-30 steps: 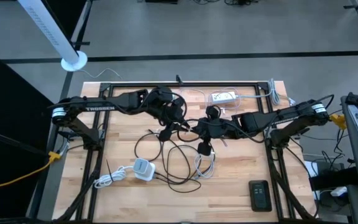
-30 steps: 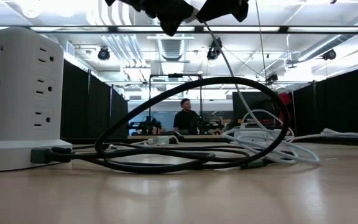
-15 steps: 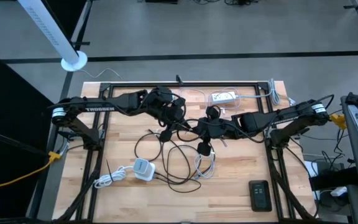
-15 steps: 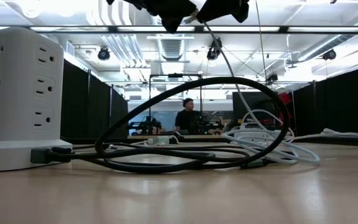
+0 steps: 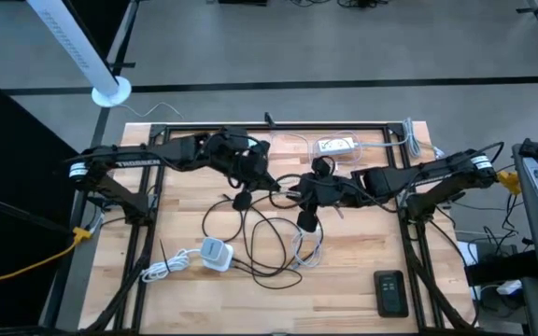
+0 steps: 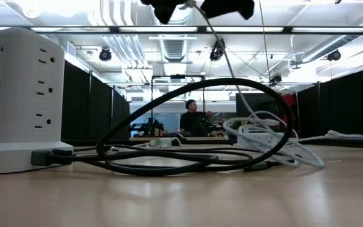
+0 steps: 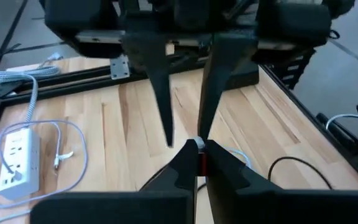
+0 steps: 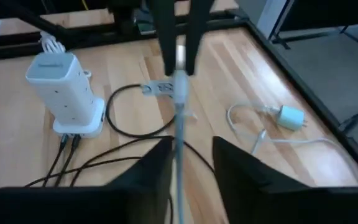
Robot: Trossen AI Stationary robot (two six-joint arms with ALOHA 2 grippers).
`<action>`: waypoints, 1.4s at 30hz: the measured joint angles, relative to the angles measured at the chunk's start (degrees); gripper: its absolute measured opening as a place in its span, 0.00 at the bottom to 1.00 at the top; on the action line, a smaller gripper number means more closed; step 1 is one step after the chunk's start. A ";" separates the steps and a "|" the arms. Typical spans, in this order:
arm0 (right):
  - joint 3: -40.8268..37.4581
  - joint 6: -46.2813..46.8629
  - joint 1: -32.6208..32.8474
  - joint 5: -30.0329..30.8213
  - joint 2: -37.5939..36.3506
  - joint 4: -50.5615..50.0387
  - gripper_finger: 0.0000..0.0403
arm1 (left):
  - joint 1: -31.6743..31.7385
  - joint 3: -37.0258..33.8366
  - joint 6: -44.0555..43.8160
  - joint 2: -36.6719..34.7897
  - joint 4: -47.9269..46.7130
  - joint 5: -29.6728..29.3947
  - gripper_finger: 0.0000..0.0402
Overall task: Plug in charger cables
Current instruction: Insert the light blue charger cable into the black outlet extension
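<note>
While a thin white cable (image 8: pixel 179 93) hangs taut above mid-worktop, the left hand (image 5: pixel 267 177) and right hand (image 5: pixel 292 189) meet tip to tip around its plug. The right hand is open at the cable's upper end; the left hand's fingers (image 7: pixel 220 163) are closed on a small plug tip. Below them lie a long black cable (image 6: pixel 194 126) in loops, a coiled white cable (image 5: pixel 311 245), a white outlet tower (image 6: pixel 19 94) and a far power strip (image 5: pixel 336 146) on the wooden worktop (image 5: pixel 185 210).
</note>
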 joint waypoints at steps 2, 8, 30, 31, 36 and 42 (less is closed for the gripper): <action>0.00 -1.57 0.03 0.67 -1.85 1.71 0.30 | 0.00 0.00 -1.09 -1.49 -0.31 -0.38 0.00; 0.04 -12.44 0.13 3.09 -6.96 18.92 0.40 | 0.00 -0.02 -5.00 -8.53 5.92 -0.76 0.00; 8.51 -25.42 -0.50 -2.11 2.58 47.89 0.32 | 0.01 0.01 -12.71 -13.95 23.79 -1.00 0.00; 8.99 -25.17 -0.54 -2.29 2.56 47.71 0.32 | 0.01 -0.02 -12.69 -13.95 23.57 -0.81 0.00; 10.66 -23.84 -0.55 -2.68 1.17 42.08 0.31 | 0.07 -0.02 -12.79 -14.69 24.02 -0.90 0.00; 11.34 -20.03 -0.76 -3.15 2.40 40.37 0.32 | 0.04 -0.02 -12.79 -14.56 24.10 -0.88 0.00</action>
